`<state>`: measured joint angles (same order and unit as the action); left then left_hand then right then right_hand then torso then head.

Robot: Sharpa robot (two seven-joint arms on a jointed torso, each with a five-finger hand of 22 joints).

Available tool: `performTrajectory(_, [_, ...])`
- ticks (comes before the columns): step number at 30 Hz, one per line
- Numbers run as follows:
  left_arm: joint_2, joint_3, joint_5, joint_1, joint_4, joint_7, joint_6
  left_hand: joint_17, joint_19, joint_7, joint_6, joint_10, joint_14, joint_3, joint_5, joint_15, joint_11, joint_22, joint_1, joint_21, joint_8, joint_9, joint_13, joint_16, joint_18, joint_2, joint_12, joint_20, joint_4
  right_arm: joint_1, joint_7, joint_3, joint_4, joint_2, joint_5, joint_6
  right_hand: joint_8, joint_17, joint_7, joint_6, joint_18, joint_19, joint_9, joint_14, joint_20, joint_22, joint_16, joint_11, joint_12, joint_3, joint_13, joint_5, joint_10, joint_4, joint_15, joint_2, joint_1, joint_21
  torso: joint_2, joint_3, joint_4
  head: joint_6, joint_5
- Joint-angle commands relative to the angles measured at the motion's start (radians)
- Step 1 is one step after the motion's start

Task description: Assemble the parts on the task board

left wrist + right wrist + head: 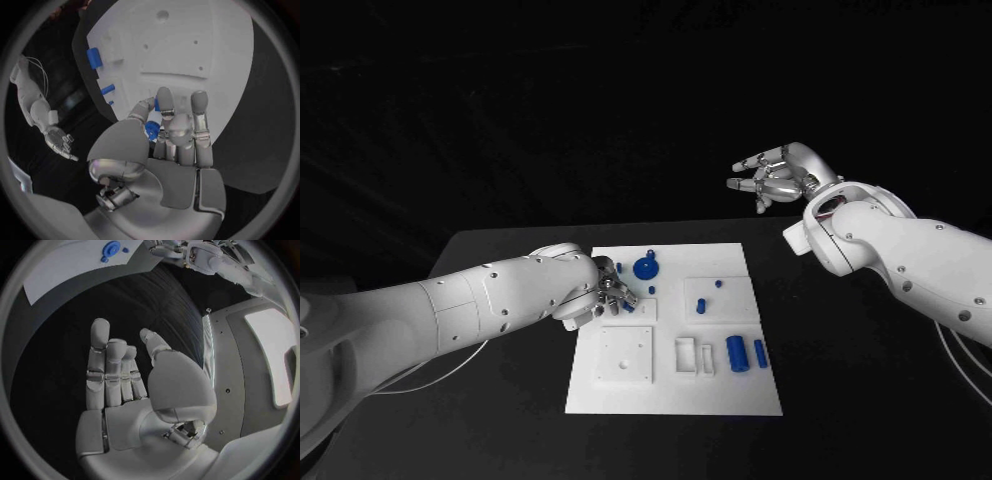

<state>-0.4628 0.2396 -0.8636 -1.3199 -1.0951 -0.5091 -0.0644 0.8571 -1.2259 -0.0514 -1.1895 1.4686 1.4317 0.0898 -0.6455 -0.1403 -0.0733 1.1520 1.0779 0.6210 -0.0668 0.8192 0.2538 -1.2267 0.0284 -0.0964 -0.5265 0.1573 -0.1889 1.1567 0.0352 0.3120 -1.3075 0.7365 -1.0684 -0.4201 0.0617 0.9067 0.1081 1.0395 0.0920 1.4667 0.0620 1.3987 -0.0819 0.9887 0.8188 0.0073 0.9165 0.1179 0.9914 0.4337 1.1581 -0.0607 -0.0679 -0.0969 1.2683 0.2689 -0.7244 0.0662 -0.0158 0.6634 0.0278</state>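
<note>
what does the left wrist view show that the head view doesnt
Left wrist view alone: the left hand from its palm side, with a small blue part pinched at its fingertips. Head view alone: the whole task board. Both show the board, blue parts lying on it, and the right hand raised off the table, holding nothing.

The task board lies just right of the left hand; a round part stands beyond its fingers, two cylinder parts well right.
</note>
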Motion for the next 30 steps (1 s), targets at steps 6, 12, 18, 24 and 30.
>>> performTrajectory(6, [-0.002,0.0,-0.019,0.003,-0.005,0.004,-0.001,-0.001,-0.007,0.095,-0.137,0.048,0.005,0.044,-0.005,0.001,-0.01,0.001,0.005,-0.007,-0.003,0.306,-0.001,0.0,-0.011,-0.009,-0.002,0.0,-0.036,0.0,0.005,0.001,0.004,-0.003,0.002,0.027,0.0,0.001,0.001,0.001,0.007,0.027,0.001,0.004,-0.005,0.001,-0.003,-0.005,0.003,0.003,-0.003,0.002,-0.004,0.0,0.002,0.002,-0.01,-0.001,-0.001,-0.0001,-0.0016,0.002,0.002])
performTrajectory(12, [-0.003,0.0,-0.02,0.003,-0.005,0.003,0.007,-0.004,-0.028,0.095,-0.134,0.048,0.005,0.045,-0.004,0.0,-0.009,0.06,0.005,-0.063,-0.003,0.307,-0.002,0.002,-0.012,-0.009,-0.001,-0.001,-0.033,0.0,0.006,0.001,0.005,-0.003,0.002,0.029,0.0,0.001,0.001,0.001,0.008,0.027,0.001,0.004,-0.004,0.001,-0.003,-0.005,0.004,0.003,-0.003,0.0,-0.005,-0.001,0.002,0.003,-0.009,-0.002,0.0,-0.0012,-0.0014,0.0,0.001])
performTrajectory(18, [-0.003,0.0,-0.02,0.004,-0.005,0.003,0.011,-0.006,-0.03,0.094,-0.133,0.048,0.005,0.044,-0.002,0.0,-0.009,0.065,0.005,-0.068,-0.003,0.308,-0.002,0.003,-0.013,-0.009,-0.001,-0.001,-0.032,0.0,0.006,0.001,0.005,-0.004,0.002,0.029,0.0,0.001,0.001,0.001,0.008,0.027,0.001,0.004,-0.004,0.001,-0.003,-0.005,0.004,0.003,-0.003,0.0,-0.005,-0.001,0.002,0.003,-0.009,-0.002,-0.001,-0.0012,0.0005,0.001,0.002])
performTrajectory(24, [-0.001,0.0,-0.02,0.005,-0.006,0.004,0.015,-0.007,-0.032,0.094,-0.133,0.047,0.005,0.044,0.001,0.0,-0.009,0.069,0.006,-0.072,-0.003,0.308,-0.002,0.003,-0.013,-0.009,-0.001,-0.001,-0.031,0.0,0.006,0.001,0.006,-0.006,0.002,0.031,0.0,0.001,0.001,0.0,0.009,0.028,0.001,0.005,-0.004,0.002,-0.004,-0.005,0.004,0.001,-0.004,0.002,-0.005,-0.002,0.002,0.004,-0.01,-0.004,-0.001,-0.001,0.0,0.003,0.001])
performTrajectory(30, [0.0,0.0,-0.019,0.006,-0.008,0.004,0.02,-0.007,-0.035,0.094,-0.133,0.047,0.005,0.042,0.005,0.0,-0.009,0.075,0.008,-0.079,-0.003,0.307,-0.002,0.004,-0.013,-0.008,0.0,-0.001,-0.029,0.0,0.007,0.001,0.007,-0.007,0.002,0.032,0.0,0.001,0.001,0.0,0.009,0.028,0.001,0.005,-0.004,0.002,-0.004,-0.005,0.004,0.001,-0.004,0.003,-0.005,-0.003,0.002,0.004,-0.01,-0.004,0.0,-0.0007,-0.0007,0.004,0.001])
